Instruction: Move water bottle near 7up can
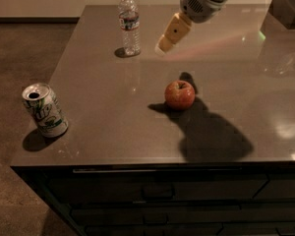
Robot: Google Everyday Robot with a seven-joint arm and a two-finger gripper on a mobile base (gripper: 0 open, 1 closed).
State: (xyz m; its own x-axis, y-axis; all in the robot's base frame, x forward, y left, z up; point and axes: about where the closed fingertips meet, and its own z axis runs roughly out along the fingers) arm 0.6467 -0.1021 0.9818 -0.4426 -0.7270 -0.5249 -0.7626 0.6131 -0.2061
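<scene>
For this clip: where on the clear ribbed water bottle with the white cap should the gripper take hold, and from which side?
Probably the ribbed middle of the clear plastic water bottle, at or just under its label band, approached level from its right in the camera view, where the gripper hovers beside it. The bottle stands upright, round and slim.
</scene>
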